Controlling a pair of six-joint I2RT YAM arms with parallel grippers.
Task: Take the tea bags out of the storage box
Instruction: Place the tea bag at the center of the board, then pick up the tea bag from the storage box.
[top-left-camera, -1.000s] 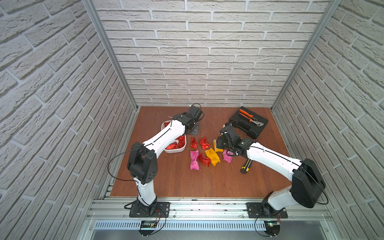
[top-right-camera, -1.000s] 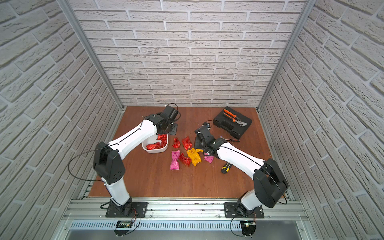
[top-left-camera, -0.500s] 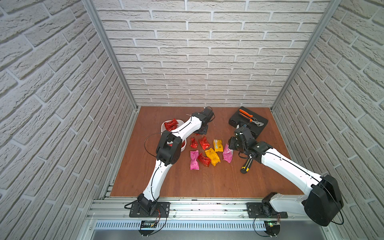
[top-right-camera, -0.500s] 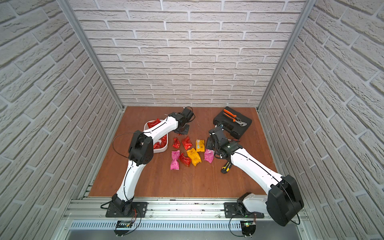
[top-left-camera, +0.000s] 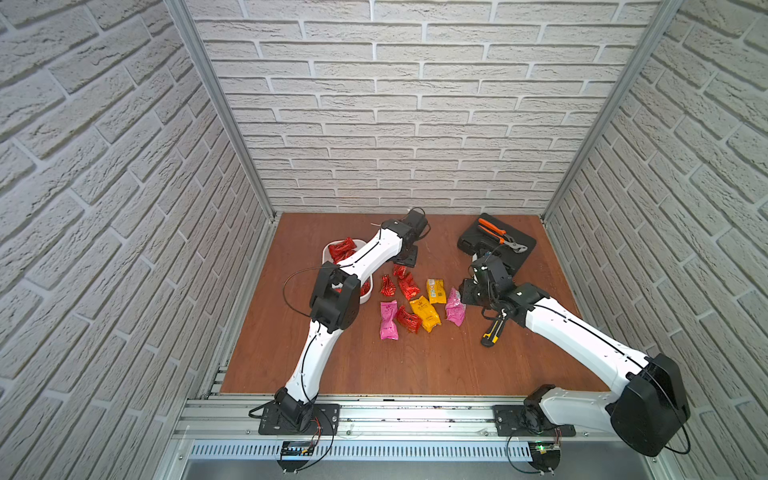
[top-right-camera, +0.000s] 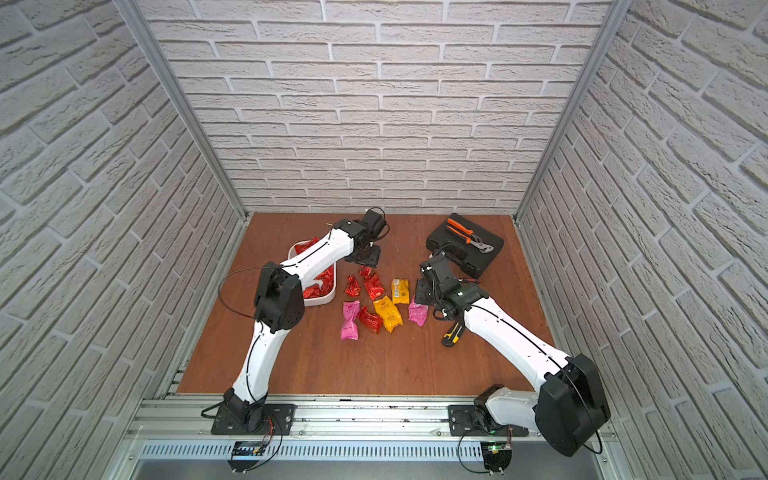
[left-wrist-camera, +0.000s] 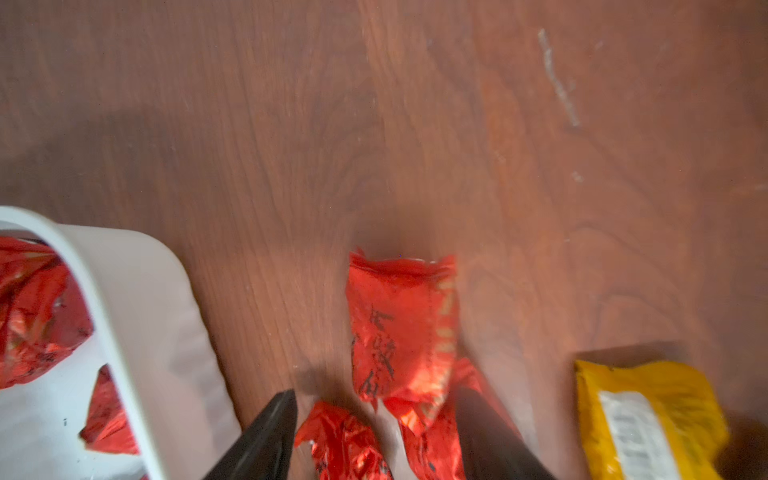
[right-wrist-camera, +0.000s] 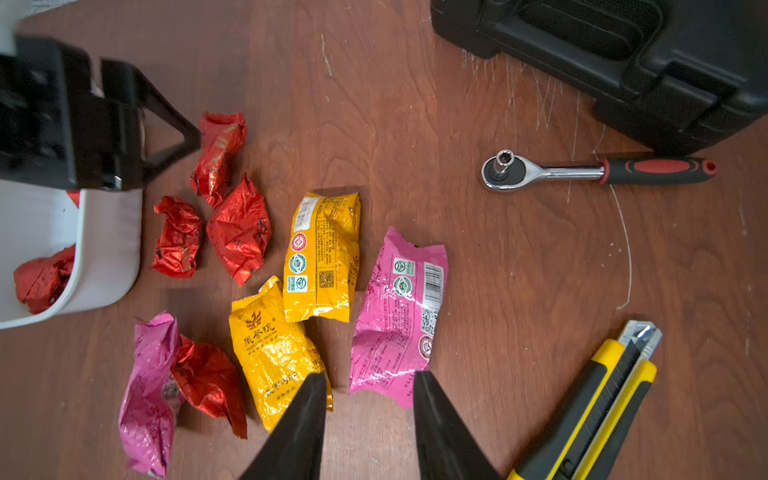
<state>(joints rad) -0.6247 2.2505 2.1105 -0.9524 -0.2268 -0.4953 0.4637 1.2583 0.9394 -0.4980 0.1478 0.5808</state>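
- My left hand (left-wrist-camera: 376, 390) hangs low over the table (left-wrist-camera: 374, 104), fingers spread wide and clamping nothing. A red tea bag (left-wrist-camera: 399, 328) lies flat on the wood between the tips and just ahead of them. One finger (left-wrist-camera: 486, 432) overlaps the bag's edge; I cannot tell whether it touches.
- The storage box (left-wrist-camera: 137, 311) sits just beside that hand, and a top view shows boxed tea bags (top-left-camera: 341, 249), all red, inside it.
- My right hand (right-wrist-camera: 369, 375) is partly open and empty, with bare wood showing between its fingers. Its tips hover over the near ends of a yellow tea bag (right-wrist-camera: 272, 349) and a pink tea bag (right-wrist-camera: 399, 316).
- The loose tea bags (top-right-camera: 386, 313) lie on the table between the box and my right hand: four red, two yellow, two pink.
- A utility knife (right-wrist-camera: 598, 399), a ratchet wrench (right-wrist-camera: 582, 170) and a black tool case (right-wrist-camera: 623, 54) lie on the other side of my right hand, apart from the bags.
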